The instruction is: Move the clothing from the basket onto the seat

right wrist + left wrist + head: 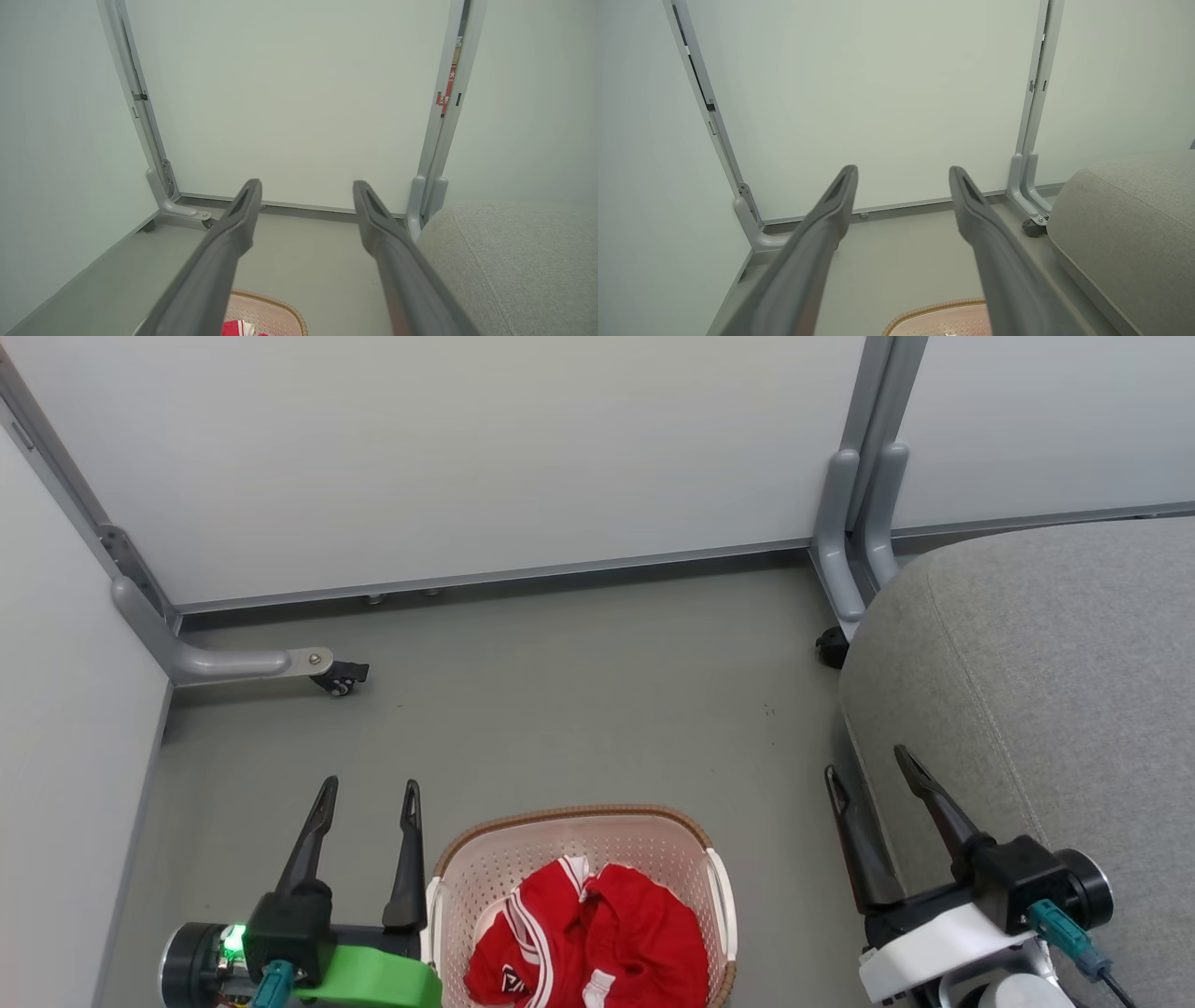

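Down at the bottom edge of my head view, the clothing (pixel 607 924) lies as one crumpled red heap with white stripes inside the basket (pixel 560 818), which stands on the grey floor (pixel 579 709). I cannot separate the heap into garments, so I give no count. A dark patch of lettering low on the fabric is too small to read. The frame cuts off the basket's near end. My left gripper (pixel 369 784) hovers just beside the basket's left rim, fingers spread and empty. My right gripper (pixel 866 761) hangs at the left edge of the seat (pixel 1055 691), likewise spread and holding nothing. The single grey seat runs off the right edge, apart from the basket. Behind stand pale partition panels (pixel 467 457) with two castors (pixel 338 683) showing. My right wrist view catches a red sticker (pixel 446 91) on a post, its characters illegible.
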